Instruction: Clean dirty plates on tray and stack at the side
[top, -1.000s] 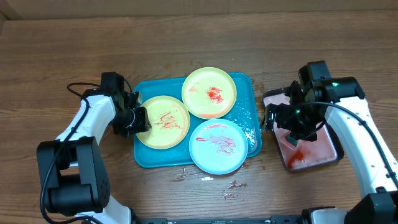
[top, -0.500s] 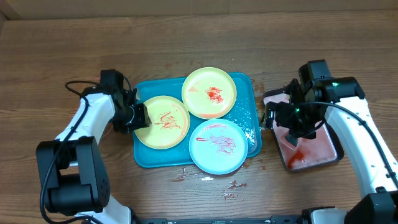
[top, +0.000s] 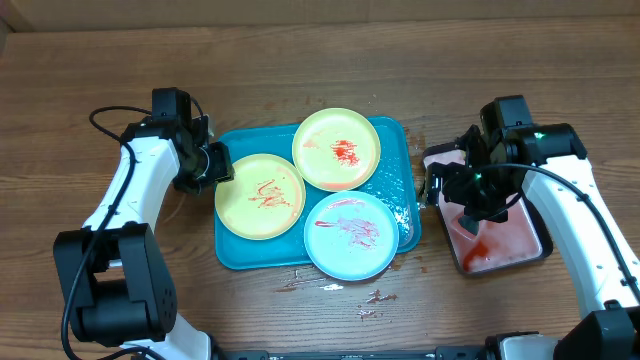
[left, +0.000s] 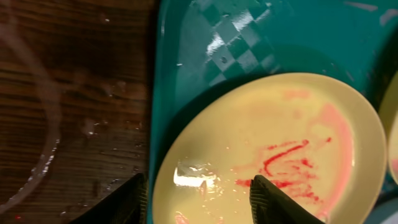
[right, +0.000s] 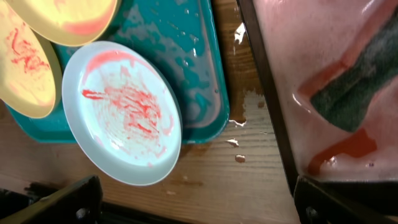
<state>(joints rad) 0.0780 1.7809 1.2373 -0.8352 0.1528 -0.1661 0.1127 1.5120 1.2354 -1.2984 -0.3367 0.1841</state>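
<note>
All three dirty plates lie on the large teal-blue rectangular plastic tray (top: 405, 185) in the middle of the wooden table (top: 300, 60). One yellow-green round plastic plate (top: 261, 195) is at its left, a second yellow-green plate (top: 337, 149) at the back, and a light blue plastic plate (top: 351, 234) at the front, hanging over the tray's near rim. All of them are smeared red-orange and none is stacked aside, so I'd say the job is only at its start. The left gripper (top: 212, 168) hovers at the tray's left edge with its jaws apart and nothing in them; its wrist view shows the left plate's rim below, between the fingers. The right gripper (top: 470, 200) hangs over the smaller black-rimmed tray with a pinkish inside (top: 520, 235), jaws spread wide and empty, above a dark green sponge (right: 357, 78) lying in the pink liquid. Next, I'd guess, the right arm must lower and close on that sponge while the left takes the near plate by its thin rim. The plates crowd together, so lifting one could nudge its neighbours.
</note>
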